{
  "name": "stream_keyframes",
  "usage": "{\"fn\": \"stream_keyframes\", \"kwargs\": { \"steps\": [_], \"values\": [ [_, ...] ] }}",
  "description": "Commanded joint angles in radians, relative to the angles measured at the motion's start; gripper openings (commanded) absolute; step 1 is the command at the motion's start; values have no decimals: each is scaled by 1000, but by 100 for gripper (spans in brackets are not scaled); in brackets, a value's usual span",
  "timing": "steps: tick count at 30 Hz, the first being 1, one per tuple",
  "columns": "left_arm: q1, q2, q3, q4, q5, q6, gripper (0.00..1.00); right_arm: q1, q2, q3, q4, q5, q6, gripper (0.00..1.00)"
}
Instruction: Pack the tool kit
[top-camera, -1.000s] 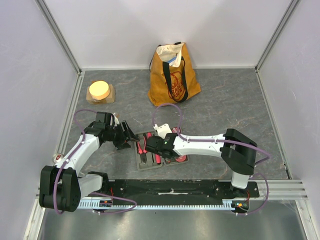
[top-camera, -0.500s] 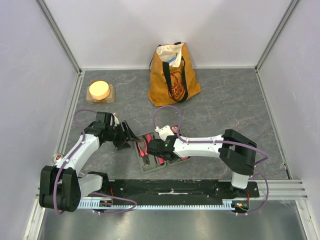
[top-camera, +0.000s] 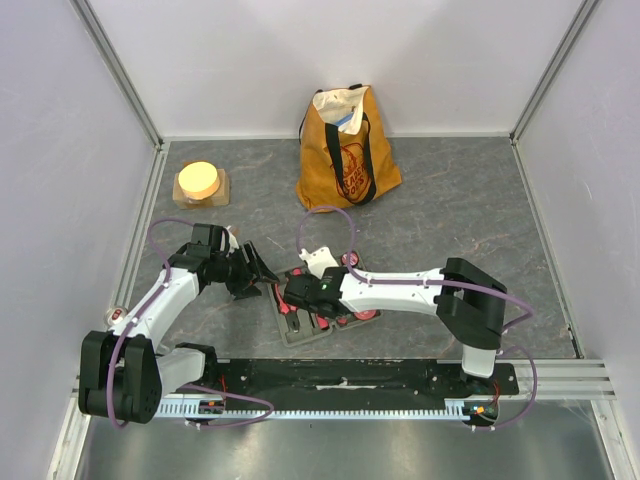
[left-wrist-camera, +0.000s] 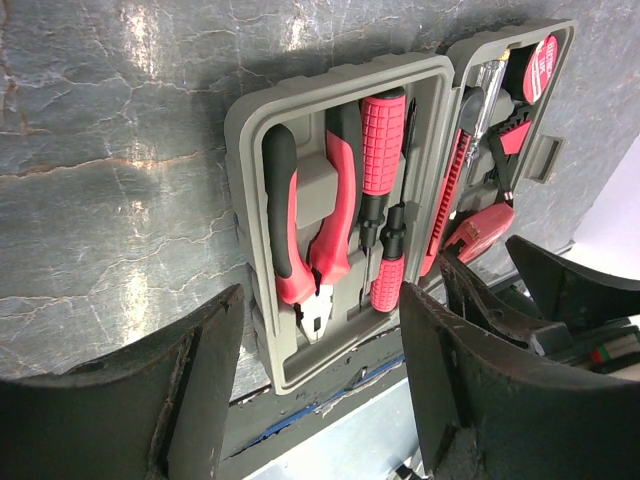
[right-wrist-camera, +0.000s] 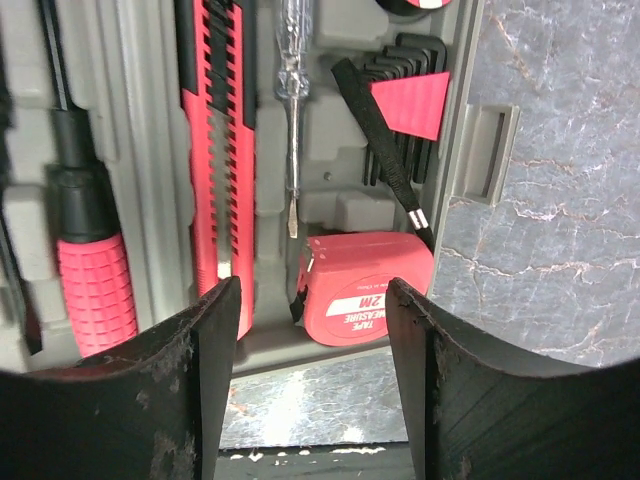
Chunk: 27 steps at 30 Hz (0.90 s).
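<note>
Over the last second the right end effector (top-camera: 292, 296) has shifted only slightly toward 9 o'clock over the open tool kit (top-camera: 296, 330), staying over the tape-measure half, while the left end effector (top-camera: 252, 270) has stayed parked just off the case's 10 o'clock corner. Both are spread wide and hold nothing. The right wrist view shows the right end effector (right-wrist-camera: 312, 290) straddling the tape measure (right-wrist-camera: 355, 300), with the knife (right-wrist-camera: 215, 150) and the hex keys (right-wrist-camera: 400, 100) lying in their moulded slots. The left end effector (left-wrist-camera: 320, 300) frames the other half, where the pliers (left-wrist-camera: 310, 230) and the screwdriver (left-wrist-camera: 380, 150) lie in theirs. Nothing loose shows on the surface (top-camera: 450, 220), so filling looks finished — what remains is probably folding one half over and latching it. The kit lies flat and open near the front edge between the two arm bases, well apart from the tote bag (top-camera: 345, 150) at its 12 o'clock. In the top view each half's long axis runs roughly 12 to 6, leaning slightly toward 11, with the two halves side by side along 9 to 3. In the left wrist view the tools lie along that axis — pliers nose toward 6.
</note>
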Motion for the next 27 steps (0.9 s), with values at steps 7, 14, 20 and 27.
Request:
{"fn": "stream_keyframes", "kwargs": {
  "steps": [7, 14, 20, 27],
  "values": [
    [4, 23, 2, 10, -3, 31, 69, -4, -18, 19, 28, 48, -19, 55],
    [-9, 37, -2, 7, -1, 25, 68, -14, 5, -24, 48, 69, -28, 50],
    [-33, 52, -4, 7, -11, 19, 67, -20, 22, -60, 81, 64, -42, 47],
    [-39, 60, -2, 7, -17, 18, 67, -20, 23, -93, 109, 46, -54, 38]
  ]
}}
